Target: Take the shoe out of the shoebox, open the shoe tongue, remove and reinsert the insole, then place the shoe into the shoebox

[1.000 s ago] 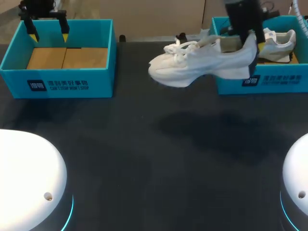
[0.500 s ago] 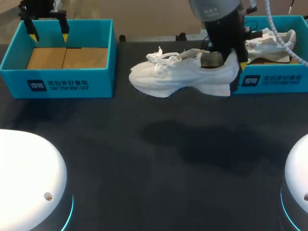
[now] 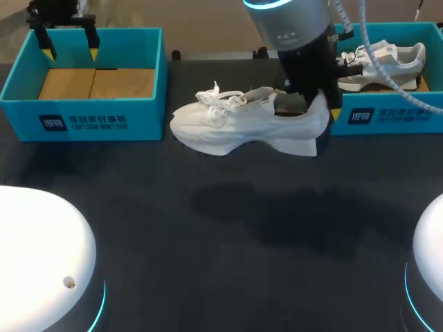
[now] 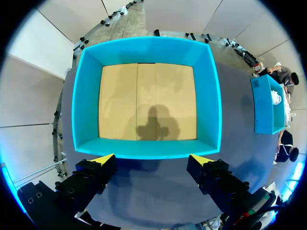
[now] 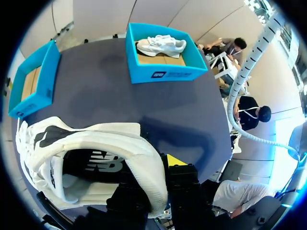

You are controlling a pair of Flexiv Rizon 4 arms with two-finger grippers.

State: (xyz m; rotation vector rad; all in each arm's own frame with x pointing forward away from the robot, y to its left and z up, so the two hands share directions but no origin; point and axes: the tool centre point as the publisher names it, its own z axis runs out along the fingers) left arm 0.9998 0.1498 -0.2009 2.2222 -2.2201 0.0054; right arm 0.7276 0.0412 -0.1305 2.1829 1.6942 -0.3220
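Leftward is where the white lace-up sneaker (image 3: 242,124) has travelled over the last second, carried from the front of the right-hand teal cardboard shoebox (image 3: 387,116) to above the counter's middle. The right jaws pinch its heel collar, one finger inside the opening and one behind the heel. This leaves the toe and laces hanging free, pointing left, and probably keeps the tongue within reach for the next step. The shoe is in the air, its shadow falling on the dark counter (image 3: 221,242) below. A second white sneaker (image 3: 384,59) lies in that right box. Well apart, the left jaws stand wide, holding nothing, above the left teal shoebox (image 4: 146,148) with its brown cardboard floor, apparently parked.
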